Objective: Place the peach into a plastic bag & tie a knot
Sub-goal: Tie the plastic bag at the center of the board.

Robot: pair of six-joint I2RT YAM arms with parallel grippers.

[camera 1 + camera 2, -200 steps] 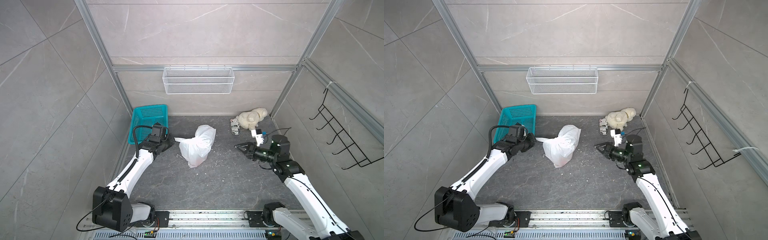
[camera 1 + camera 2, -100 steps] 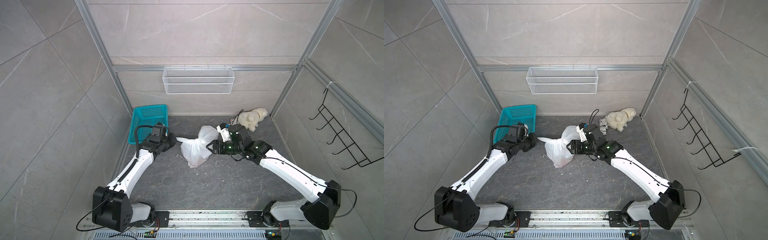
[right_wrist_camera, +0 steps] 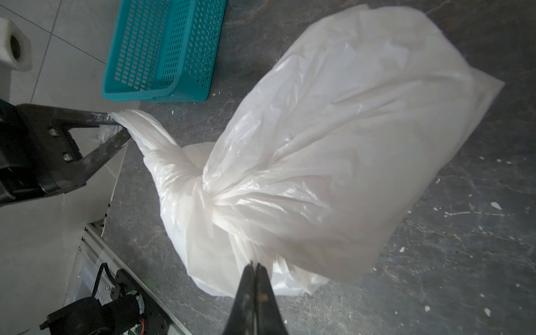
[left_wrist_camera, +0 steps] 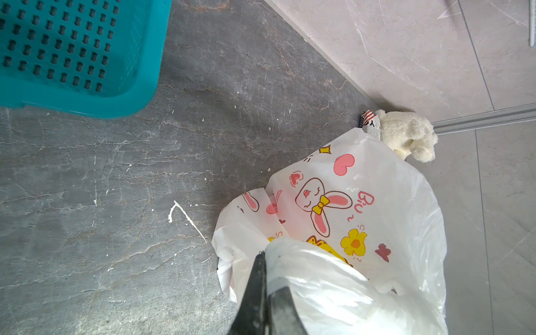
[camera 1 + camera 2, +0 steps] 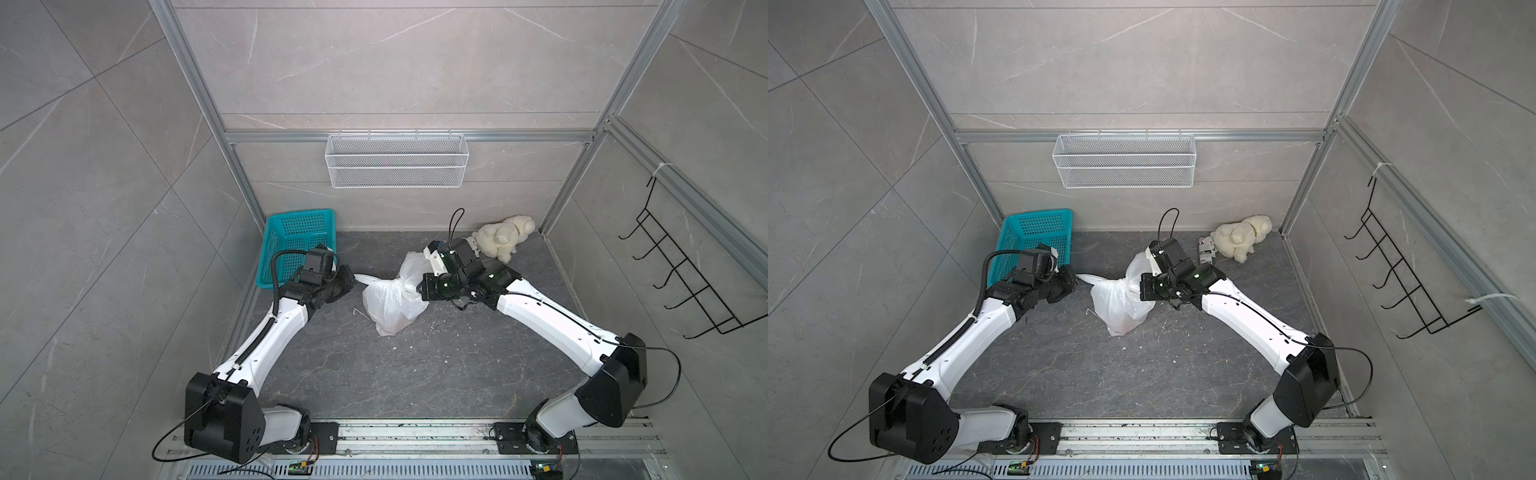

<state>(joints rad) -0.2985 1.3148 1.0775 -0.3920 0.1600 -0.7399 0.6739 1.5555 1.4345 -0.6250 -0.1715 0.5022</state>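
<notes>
Just changed: your right arm swung in from the 3 o'clock side of the floor [image 5: 415,365] to the plastic bag [image 5: 390,301]; its jaws spread on the way, then snapped together.
Right gripper [image 3: 255,265]: pressed together, pinching a gathered handle strip at the bag's 3 o'clock side, just beside the knot [image 3: 207,195].
Left gripper [image 5: 352,280]: unchanged, clamped on the handle strip [image 3: 139,127] that stuck out toward 9 o'clock.
Bag: it sat on the floor near the middle, a little toward 12 o'clock, between your two grippers; its bunny print faced the left wrist camera.
Knot: the strips were gathered into a twisted bunch; how tight it was, you could not tell.
Peach: it was not plainly visible through the film, so you could not confirm it from these views.
Bystanders: the teal basket [image 5: 300,237] stood at 10 o'clock and the plush toy [image 5: 503,239] lay at 1 o'clock, both apart from the bag.
Meaning: with both sides pinched, you were probably set to pull toward 9 and 3 o'clock and cinch the knot.
Risk: your right pinch seemed to sit on a free strip of thin film, so a hard pull might have stretched or torn it.
</notes>
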